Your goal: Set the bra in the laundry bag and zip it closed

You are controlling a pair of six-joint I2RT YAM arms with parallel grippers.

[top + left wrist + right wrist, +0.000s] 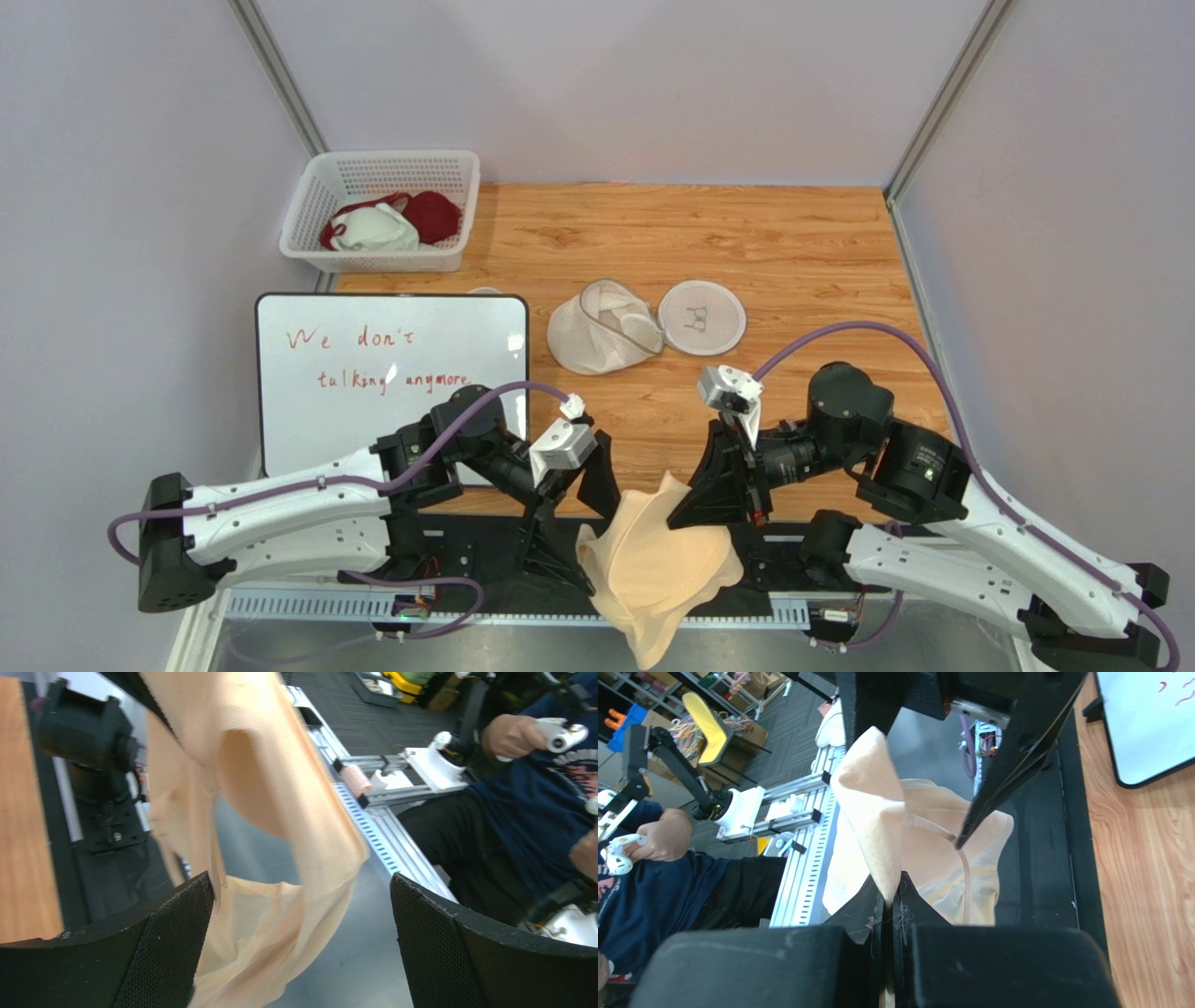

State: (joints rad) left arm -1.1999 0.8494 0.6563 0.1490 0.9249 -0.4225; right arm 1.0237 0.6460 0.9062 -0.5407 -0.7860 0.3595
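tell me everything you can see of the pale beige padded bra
The pale beige padded bra is soft, finely textured fabric with a thin strap, crumpled and folded. It hangs in the air over the near edge of the wooden table. The right gripper is shut on one fold; lower fabric droops between the fingers of the open left gripper.

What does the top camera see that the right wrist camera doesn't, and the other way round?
Only the top view: the laundry bag lying open, and the white basket holding red and white clothes. Only the right wrist view: a person in dark blue holding a controller. Both: the bra, the whiteboard and the wooden table.
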